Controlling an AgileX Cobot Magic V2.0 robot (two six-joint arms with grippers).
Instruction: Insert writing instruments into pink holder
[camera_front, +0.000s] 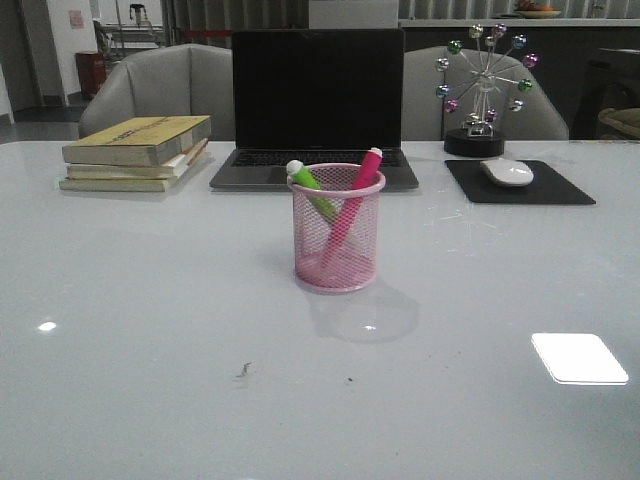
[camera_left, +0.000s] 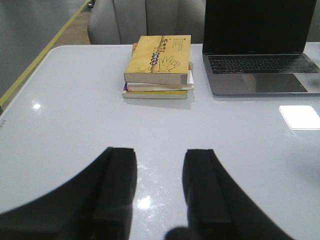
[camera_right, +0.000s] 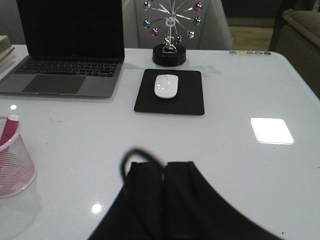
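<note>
- The left end effector (camera_left: 159, 192) hovers well above bare desk (camera_front: 150, 330) at the near left, its two fingers spread with a clear gap between them and nothing held; the stack of books (camera_left: 159, 65) lies far beyond it.
- The lime green highlighter (camera_front: 311, 188) stands inside the pink holder (camera_front: 338, 250), leaning to the left, its pale capped end poking over the rim.
- The pink holder sits upright in the middle of the desk, just in front of the laptop (camera_front: 317, 105), and appears in the right wrist view as well.
- The bright pink highlighter (camera_front: 353, 205) is also inside the holder, leaning to the right so the two markers cross within the mesh.
- No other writing instrument shows loose on the desk, so the task looks complete, with nothing left to insert.
- The right end effector (camera_right: 165, 172) hangs over the near right of the desk with its fingers pressed together and empty, well apart from the holder; the mouse (camera_right: 165, 85) on its black pad (camera_right: 192, 102) lies farther off.
</note>
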